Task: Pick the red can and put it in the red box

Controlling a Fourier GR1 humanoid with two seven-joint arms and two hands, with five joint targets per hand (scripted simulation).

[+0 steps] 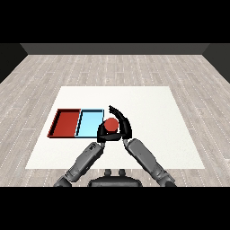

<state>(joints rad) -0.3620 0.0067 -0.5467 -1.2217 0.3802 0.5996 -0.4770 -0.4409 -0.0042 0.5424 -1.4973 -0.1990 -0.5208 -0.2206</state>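
Note:
The red can (pixel 111 124) shows at the right edge of the light blue tray (pixel 89 122), seen from above. My right hand (pixel 125 125) is curled round it, fingers arching over its far side and thumb below it. I cannot tell whether the can rests on the table or is lifted. The red tray (pixel 65 122) lies to the left of the blue one, with nothing in it. My left hand (pixel 102 134) sits close against the can's lower left, partly hidden behind the right hand.
The two trays lie side by side at the left of the white table (pixel 152 117). Both forearms meet near the table's front middle. Grey wood floor surrounds the table.

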